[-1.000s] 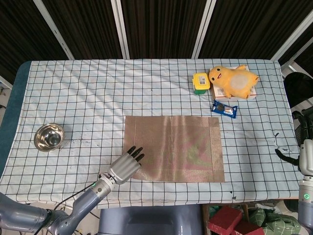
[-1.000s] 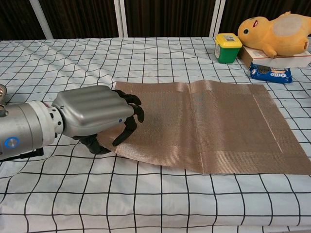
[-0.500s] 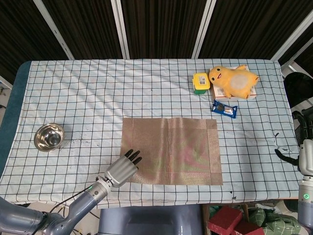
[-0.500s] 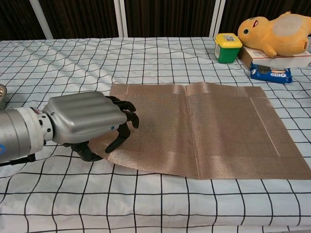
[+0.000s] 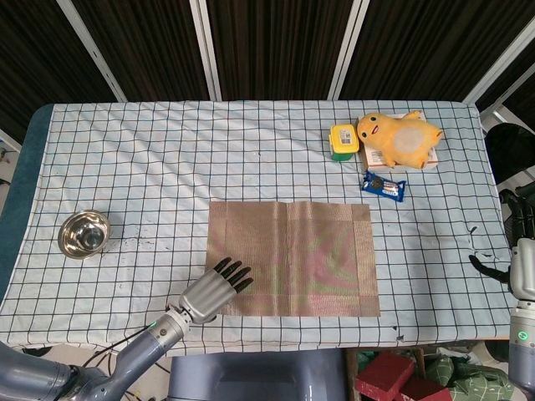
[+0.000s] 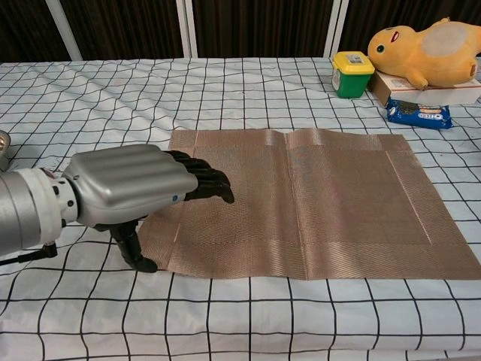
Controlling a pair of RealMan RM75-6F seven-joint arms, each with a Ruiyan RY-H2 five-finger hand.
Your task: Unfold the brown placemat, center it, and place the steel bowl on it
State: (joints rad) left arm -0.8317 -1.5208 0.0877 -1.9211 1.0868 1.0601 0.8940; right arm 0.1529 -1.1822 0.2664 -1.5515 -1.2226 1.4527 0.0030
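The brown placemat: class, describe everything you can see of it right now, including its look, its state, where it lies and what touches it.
The brown placemat is a rectangular woven mat, tan-brown with a slight sheen and a darker border band inside its edges. It lies unfolded and nearly flat on the checked tablecloth, near the table's front edge, with a faint crease ridge running across its middle. The left hand reaches over its near-left corner, dark fingers extended above the weave; contact cannot be confirmed. The steel bowl sits apart, far to its left.
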